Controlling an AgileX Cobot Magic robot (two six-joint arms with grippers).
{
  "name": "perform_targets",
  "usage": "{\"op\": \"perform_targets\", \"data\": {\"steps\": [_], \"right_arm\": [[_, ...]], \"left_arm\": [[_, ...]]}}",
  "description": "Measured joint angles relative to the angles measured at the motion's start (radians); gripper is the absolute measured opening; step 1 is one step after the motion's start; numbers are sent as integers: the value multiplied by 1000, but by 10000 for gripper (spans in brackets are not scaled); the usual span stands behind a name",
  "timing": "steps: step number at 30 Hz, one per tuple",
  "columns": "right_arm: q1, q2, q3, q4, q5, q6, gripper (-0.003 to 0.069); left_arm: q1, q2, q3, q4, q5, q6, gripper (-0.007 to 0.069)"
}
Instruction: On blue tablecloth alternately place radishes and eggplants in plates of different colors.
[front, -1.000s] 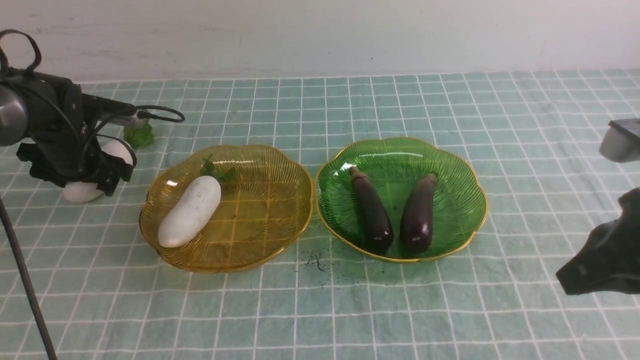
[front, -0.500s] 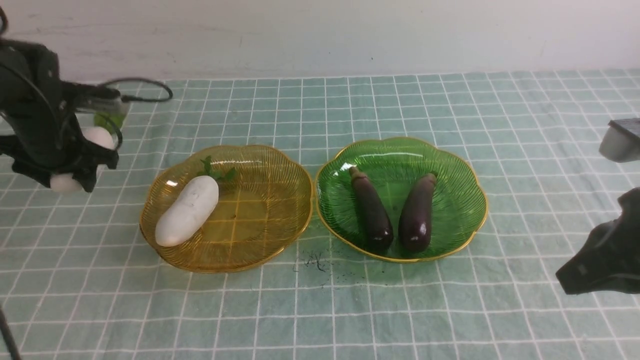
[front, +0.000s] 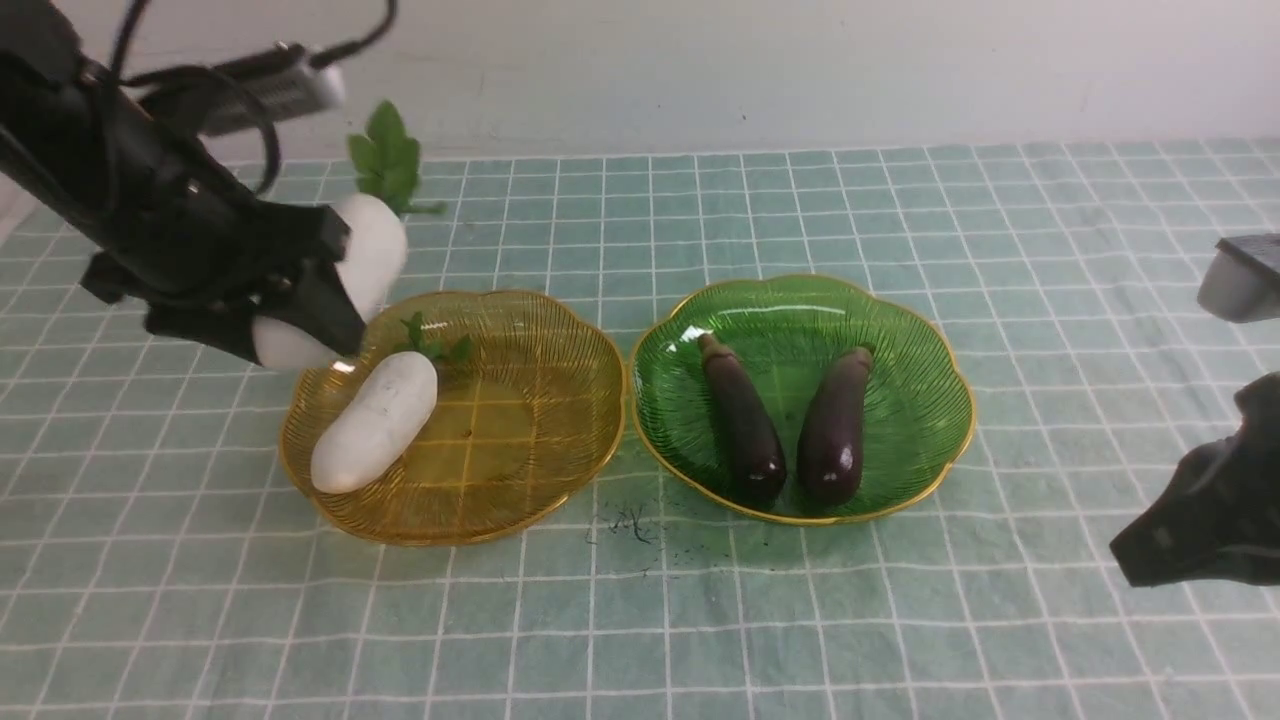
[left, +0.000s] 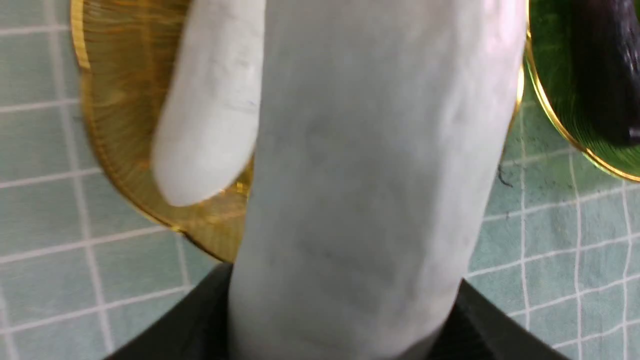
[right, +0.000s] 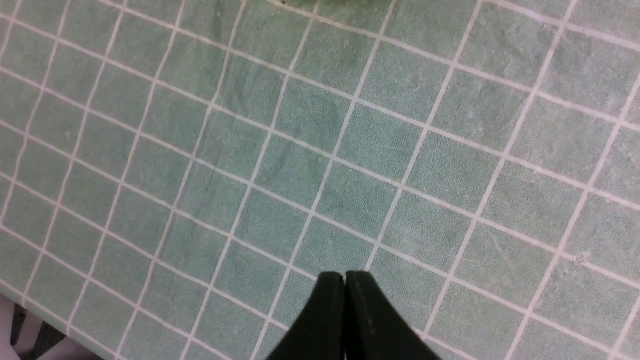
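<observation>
My left gripper (front: 322, 292) is shut on a white radish (front: 368, 255) and holds it in the air over the back-left rim of the amber plate (front: 540, 400), its green leaves (front: 385, 160) pointing up and away. In the left wrist view this radish (left: 370, 175) fills the space between the black fingers (left: 492, 325). A second radish (front: 375, 420) lies in the amber plate's left half. Two purple eggplants (front: 742, 420) (front: 835, 425) lie side by side in the green plate (front: 910, 400). My right gripper (right: 345, 280) is shut and empty, high over the blue tablecloth (front: 640, 620) at the right edge.
The two plates nearly touch at mid-table. Dark specks (front: 630, 522) mark the cloth in front of the gap between them. A pale grey block (front: 1240, 280) juts in at the right edge as part of my right arm (front: 1200, 520). A white wall bounds the far side.
My left gripper has closed on the radish at the far left, lifted it off the cloth and carried it right toward the amber plate. The right arm has not moved.
</observation>
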Motion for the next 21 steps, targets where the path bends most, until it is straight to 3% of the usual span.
{"op": "perform_targets", "data": {"steps": [9,15,19,21], "right_arm": [[0,-90,27,30,3,24,-15],[0,-373,143,25,11,35,-15],[0,-588,229,18,13,23,-15],[0,-722,294,17,-63,6,-15]], "left_arm": [[-100,144,25,14,-117,7,420],[-110,195,25,17,-126,7,554],[-110,196,24,19,-126,7,573],[-111,196,11,22,-117,7,568]]}}
